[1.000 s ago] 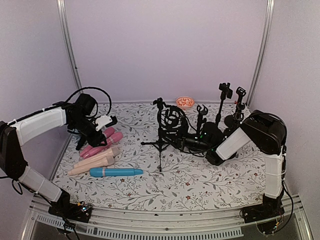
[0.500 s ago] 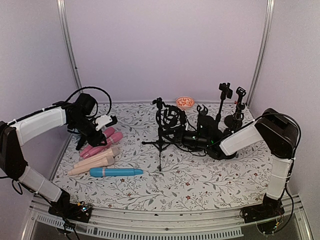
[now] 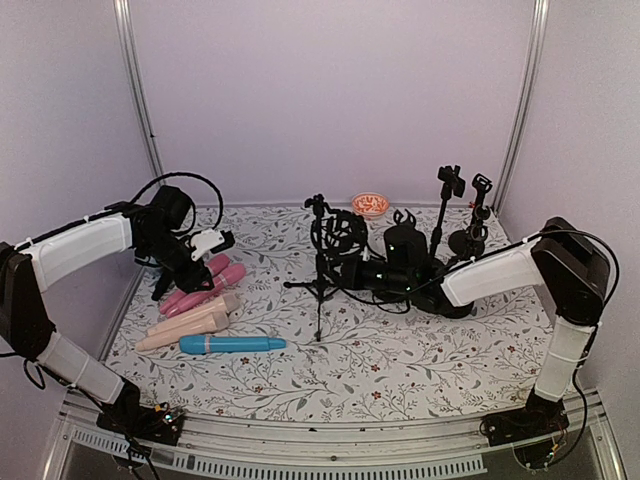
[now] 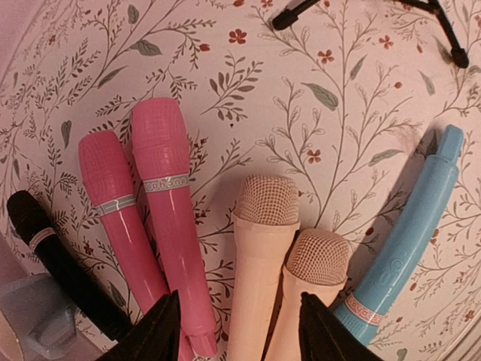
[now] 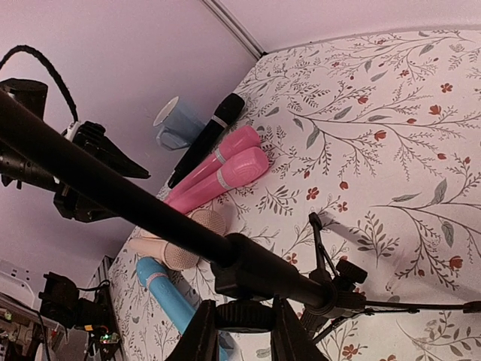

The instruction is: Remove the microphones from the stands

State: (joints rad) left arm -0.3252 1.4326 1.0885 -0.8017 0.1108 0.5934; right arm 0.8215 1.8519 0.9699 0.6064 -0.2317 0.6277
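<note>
Jaws first: your right gripper has its fingers drawn narrow, low down by the thick lower tube of the black metal tripod stand. A dark piece sits between the tips, but the wrist view does not show whether they pinch it or merely frame it. Your left gripper stands about half open and empty above the pair of pink plastic microphones lying on the flowered table cover, well apart from the stand.

The black microphone you want seems to sit in the ring-shaped cradle near the top of the stand, mid-table toward the back. It is black on black and hard to pick out, and it is outside the right wrist view.

Expect it to be light and rigid, with a smooth barrel that may slip under a weak pinch. Take it across the barrel, just beside the cradle, not on the grille end, which likely dents. The stand looks thin and top-heavy, so a sideways tug would probably tip it. Draw the microphone along the cradle's own axis, with the pole steadied low.
</note>
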